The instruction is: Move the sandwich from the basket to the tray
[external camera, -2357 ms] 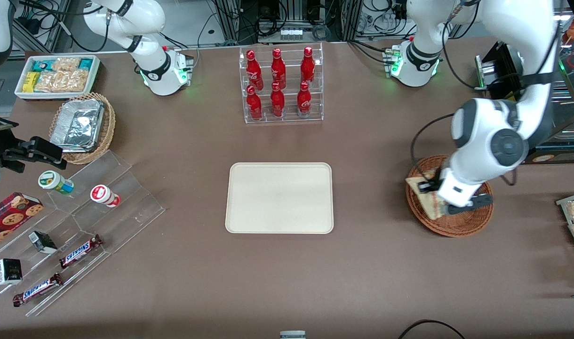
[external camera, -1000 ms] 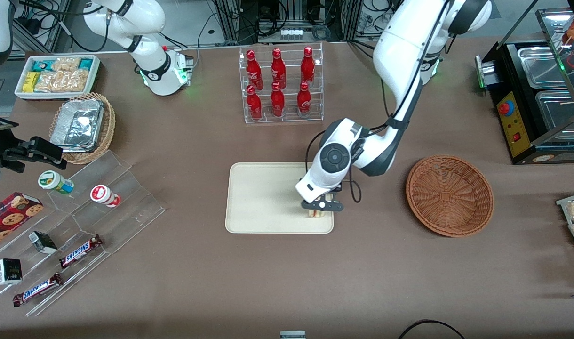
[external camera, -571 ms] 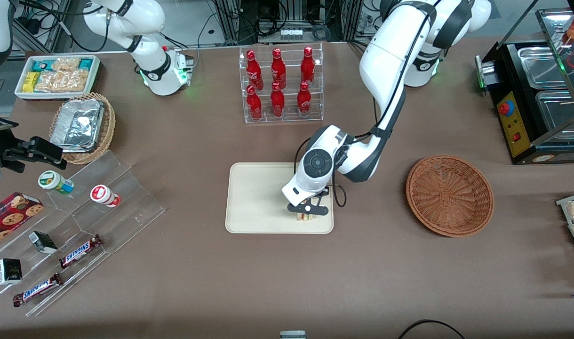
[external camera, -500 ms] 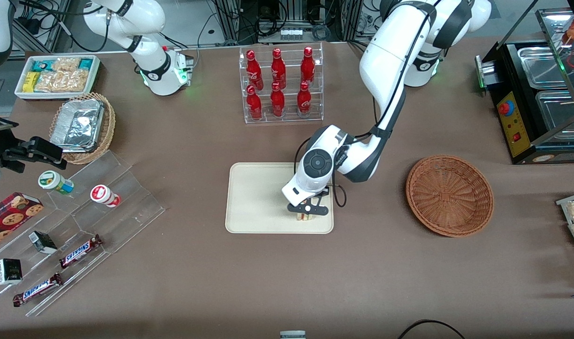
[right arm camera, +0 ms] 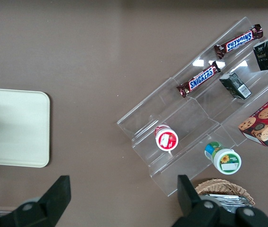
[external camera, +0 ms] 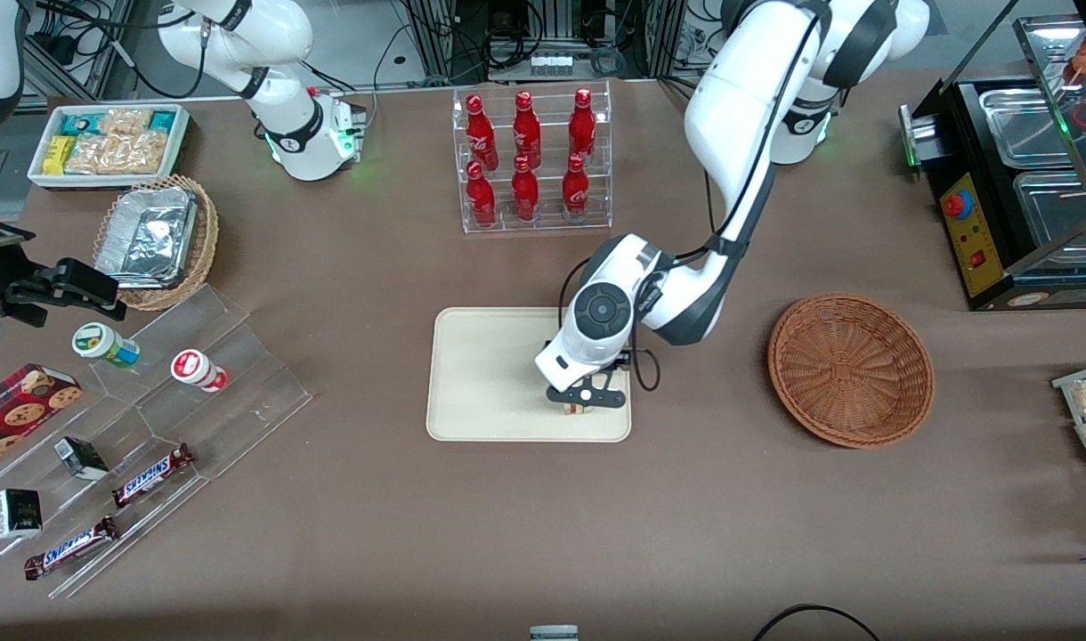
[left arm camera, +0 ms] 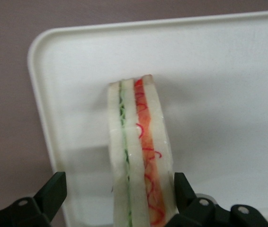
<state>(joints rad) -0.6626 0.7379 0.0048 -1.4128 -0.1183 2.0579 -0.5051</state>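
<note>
The left arm's gripper (external camera: pixel 582 402) is hovering low over the smooth cream tray (external camera: pixel 481 374), its black jaws standing apart with a gap on only one side of the sandwich (left arm camera: pixel 141 156). That soft, pale layered wedge is standing on edge on the tray, showing its red and green filling stripes. The round woven wicker basket (external camera: pixel 850 369) is sitting well apart, toward the working arm's end.
</note>
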